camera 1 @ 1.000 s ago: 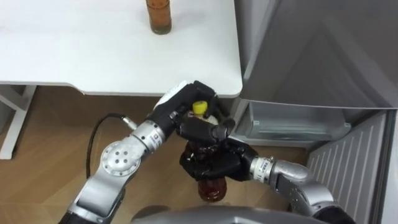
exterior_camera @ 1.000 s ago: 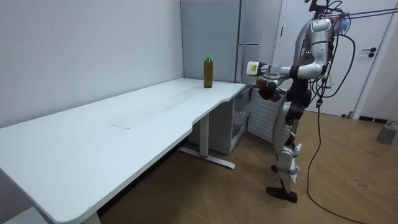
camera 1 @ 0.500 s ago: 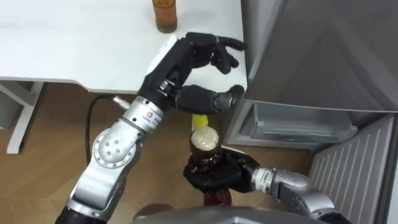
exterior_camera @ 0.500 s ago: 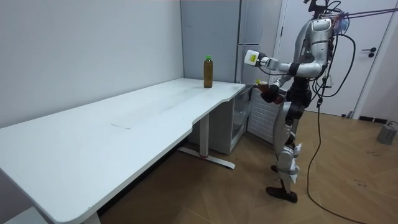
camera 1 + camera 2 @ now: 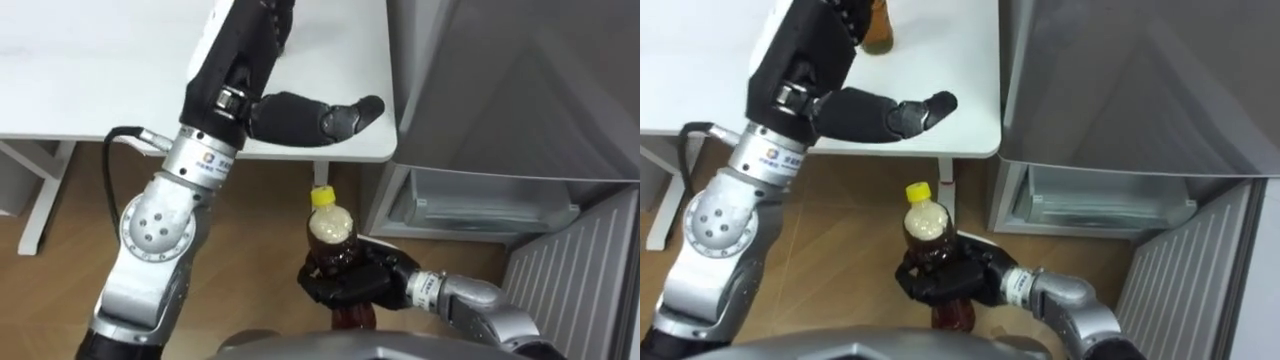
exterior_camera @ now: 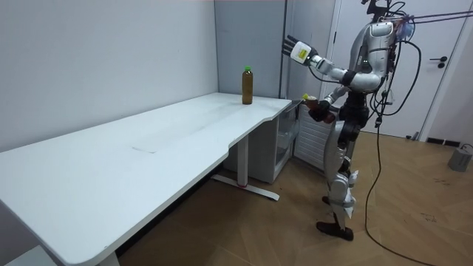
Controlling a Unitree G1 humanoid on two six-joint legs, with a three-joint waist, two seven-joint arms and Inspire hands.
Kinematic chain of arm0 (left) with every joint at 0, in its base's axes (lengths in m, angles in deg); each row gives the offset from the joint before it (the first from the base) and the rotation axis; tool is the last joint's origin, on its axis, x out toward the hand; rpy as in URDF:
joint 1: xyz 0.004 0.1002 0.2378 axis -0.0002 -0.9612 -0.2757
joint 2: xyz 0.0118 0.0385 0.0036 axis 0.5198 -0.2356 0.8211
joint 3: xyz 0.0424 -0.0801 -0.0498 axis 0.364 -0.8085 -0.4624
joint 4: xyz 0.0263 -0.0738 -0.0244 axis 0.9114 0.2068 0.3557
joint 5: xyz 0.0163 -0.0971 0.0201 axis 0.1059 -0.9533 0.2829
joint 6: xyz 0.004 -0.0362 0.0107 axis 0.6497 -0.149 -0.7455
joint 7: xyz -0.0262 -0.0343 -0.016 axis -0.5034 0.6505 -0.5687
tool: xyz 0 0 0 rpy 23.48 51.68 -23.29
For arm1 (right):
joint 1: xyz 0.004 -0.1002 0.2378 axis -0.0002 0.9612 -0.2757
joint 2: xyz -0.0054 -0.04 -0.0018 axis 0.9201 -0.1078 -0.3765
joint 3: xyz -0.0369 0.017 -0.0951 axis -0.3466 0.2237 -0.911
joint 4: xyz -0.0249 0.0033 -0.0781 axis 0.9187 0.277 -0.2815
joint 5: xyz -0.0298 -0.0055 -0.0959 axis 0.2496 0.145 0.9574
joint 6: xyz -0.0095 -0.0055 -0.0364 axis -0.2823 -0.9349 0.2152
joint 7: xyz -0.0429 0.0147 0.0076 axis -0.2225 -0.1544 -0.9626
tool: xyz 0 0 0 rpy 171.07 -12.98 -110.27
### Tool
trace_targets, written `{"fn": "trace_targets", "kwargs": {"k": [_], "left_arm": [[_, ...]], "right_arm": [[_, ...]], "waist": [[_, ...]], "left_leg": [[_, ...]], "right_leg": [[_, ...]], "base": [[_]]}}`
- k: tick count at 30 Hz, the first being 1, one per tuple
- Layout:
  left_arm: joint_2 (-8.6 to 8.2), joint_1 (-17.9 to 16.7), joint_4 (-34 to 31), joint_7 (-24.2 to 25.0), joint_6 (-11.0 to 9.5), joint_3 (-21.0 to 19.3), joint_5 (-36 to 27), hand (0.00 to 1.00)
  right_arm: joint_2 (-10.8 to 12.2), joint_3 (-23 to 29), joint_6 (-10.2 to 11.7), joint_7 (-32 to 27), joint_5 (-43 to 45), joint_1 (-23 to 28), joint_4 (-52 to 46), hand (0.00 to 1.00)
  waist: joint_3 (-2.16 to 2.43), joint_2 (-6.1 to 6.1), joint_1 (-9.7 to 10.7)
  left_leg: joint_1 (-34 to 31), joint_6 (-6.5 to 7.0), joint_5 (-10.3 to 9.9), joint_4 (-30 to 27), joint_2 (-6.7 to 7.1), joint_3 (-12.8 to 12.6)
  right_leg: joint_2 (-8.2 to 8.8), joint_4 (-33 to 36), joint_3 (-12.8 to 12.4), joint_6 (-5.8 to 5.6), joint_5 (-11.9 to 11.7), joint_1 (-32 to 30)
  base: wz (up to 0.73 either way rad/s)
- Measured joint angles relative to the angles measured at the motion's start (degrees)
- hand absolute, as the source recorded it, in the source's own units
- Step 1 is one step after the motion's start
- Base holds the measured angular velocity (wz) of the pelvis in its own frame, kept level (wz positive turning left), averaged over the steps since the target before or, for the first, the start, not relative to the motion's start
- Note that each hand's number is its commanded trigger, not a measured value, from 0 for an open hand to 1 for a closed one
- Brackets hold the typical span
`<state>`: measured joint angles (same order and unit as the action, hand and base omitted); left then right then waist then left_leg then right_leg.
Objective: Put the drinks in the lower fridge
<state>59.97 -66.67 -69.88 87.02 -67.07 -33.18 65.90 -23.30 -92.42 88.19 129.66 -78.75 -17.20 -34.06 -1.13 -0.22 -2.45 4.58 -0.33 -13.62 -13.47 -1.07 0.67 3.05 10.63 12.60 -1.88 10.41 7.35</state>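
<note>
We see the bottle [image 5: 328, 238], yellow-capped and filled with a dark drink that is foamy at the neck, held tilted low in front of the robot's body. It is over the wooden floor [image 5: 250, 260], just short of the table's near edge. The right hand [image 5: 352, 286] comes in from the right with its fingers curled round the bottle's lower half, gripping it firmly. A second bottle [image 6: 247, 86], green-capped and amber, stands upright on the white table [image 5: 80, 70] near the end closest to the fridge [image 5: 520, 90]. In the right eye view we catch it partly behind the left hand [image 5: 250, 60]. That hand is lifted above the table's corner and holds nothing, its thumb stretched toward the fridge. In the room view we see its fingers straight and spread, up high in front of the robot. The grey fridge stands just beside the table's end. Its lower door [image 5: 575, 270] is swung open with the ribbed inner face showing, and a pale bin [image 5: 480, 205] sits at the mouth of the lower compartment. In the room view the robot stands upright on the floor at the table's end, before the fridge.
</note>
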Motion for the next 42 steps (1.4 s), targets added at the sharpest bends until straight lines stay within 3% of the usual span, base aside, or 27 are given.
{"fn": "trace_targets", "kwargs": {"k": [3,8,12,16,18,21,24,26,28,33,37,41,42], "left_arm": [[0.03,0.0,-4.5,-0.5,-0.6,-2.9,0.3,0.0],[-0.01,0.3,-9.1,-3.7,-3.3,-12.6,0.0,0.0],[-0.14,1.4,-9.3,-9.1,-4.3,-18.1,0.2,0.0],[-0.57,1.5,-9.2,-13.3,-5.0,-24.5,0.1,0.0],[-0.57,1.4,-8.8,-15.7,-5.1,-27.3,-0.2,0.0],[-0.56,1.2,-6.4,-19.2,-5.9,-31.2,-5.1,0.0],[-0.56,-0.2,-1.2,-22.7,-6.0,-35.4,-14.6,0.0],[-0.68,-3.7,4.5,-25.4,-5.0,-37.6,-20.6,0.0],[-1.22,-5.7,9.3,-27.5,-4.2,-38.5,-26.1,0.0],[-1.69,-7.6,23.3,-33.0,-1.0,-36.1,-34.4,0.0],[-1.29,-9.2,38.4,-32.7,0.3,-28.2,-46.8,0.0],[-1.91,-10.2,55.7,-29.6,4.2,-20.5,-62.4,0.0],[-1.94,-10.7,57.1,-29.1,4.7,-19.8,-65.0,0.0]], "right_arm": [[0.0,0.9,0.1,0.0,0.1,0.4,0.1,1.0],[0.4,4.7,0.8,-0.3,1.3,3.9,1.8,1.0],[0.4,7.1,0.8,-0.6,2.0,6.1,1.8,1.0],[0.3,9.9,0.8,-0.5,3.3,8.1,1.1,1.0],[0.3,11.2,0.8,-0.4,3.5,8.6,1.0,1.0],[-0.2,12.6,0.7,-0.6,4.4,8.9,0.8,1.0],[-0.3,13.4,-0.1,-2.5,4.3,9.5,0.0,1.0],[-0.4,13.4,-1.5,-4.2,4.6,10.0,-1.0,1.0],[0.0,13.6,-2.7,-5.7,4.6,10.0,-1.2,1.0],[0.6,13.5,-5.8,-8.7,4.3,9.0,-1.9,1.0],[0.9,12.6,-7.1,-11.0,1.1,7.4,-2.5,1.0],[1.8,10.9,-8.8,-12.7,-0.9,6.5,-2.8,1.0],[2.1,10.9,-8.8,-13.1,-1.3,6.6,-2.7,1.0]], "waist": [[0.08,-0.2,-1.1],[0.26,-0.45,-2.9],[0.3,-0.58,-5.4],[0.66,-1.03,-7.6],[0.75,-1.17,-7.9],[0.87,-1.56,-9.0],[1.14,-1.86,-10.6],[1.2,-1.49,-10.7],[1.45,-1.34,-11.0],[1.08,0.35,-12.7],[1.02,0.4,-12.1],[0.99,0.51,-11.9],[0.96,0.61,-11.8]], "left_leg": [[0.3,-0.01,0.0,0.2,-0.03,0.2],[2.1,-0.08,0.1,0.9,-0.03,0.1],[2.0,-0.09,0.1,0.9,-0.02,0.0],[2.1,-0.1,0.1,1.4,0.01,0.7],[2.1,-0.1,0.1,1.2,0.1,1.1],[2.6,-0.1,0.1,1.2,0.2,1.2],[3.3,-0.07,0.3,2.0,0.34,1.2],[4.2,-0.06,0.3,2.1,0.46,1.3],[4.5,-0.05,0.3,2.2,0.48,1.3],[4.0,-0.02,0.3,2.1,0.51,1.2],[3.9,0.11,0.2,2.7,0.69,1.3],[3.9,0.11,0.2,2.8,0.67,1.1],[3.9,0.11,0.2,2.9,0.65,1.1]], "right_leg": [[-0.04,0.0,-0.1,0.0,0.0,0.1],[-0.04,-0.3,0.3,-0.02,0.0,1.8],[-0.18,-0.8,0.1,0.0,0.0,1.8],[-0.22,-0.9,0.2,0.02,0.0,1.8],[-0.18,-0.9,0.6,0.02,0.0,2.1],[-0.07,-1.0,0.9,0.01,0.0,2.6],[-0.01,-1.3,0.7,0.02,0.1,3.1],[0.02,-2.1,0.9,0.01,0.2,3.8],[0.04,-2.1,0.8,-0.01,0.3,3.7],[0.06,-2.1,0.5,-0.01,0.3,3.6],[0.21,-2.1,0.7,-0.08,0.3,3.5],[0.15,-2.8,0.6,-0.08,0.3,3.5],[0.14,-2.8,0.6,-0.08,0.3,3.4]], "base": [[-0.01],[0.0],[-0.05],[0.01],[0.1],[0.03],[-0.04],[0.0],[0.0],[-0.02],[0.01],[-0.03],[0.0]]}}
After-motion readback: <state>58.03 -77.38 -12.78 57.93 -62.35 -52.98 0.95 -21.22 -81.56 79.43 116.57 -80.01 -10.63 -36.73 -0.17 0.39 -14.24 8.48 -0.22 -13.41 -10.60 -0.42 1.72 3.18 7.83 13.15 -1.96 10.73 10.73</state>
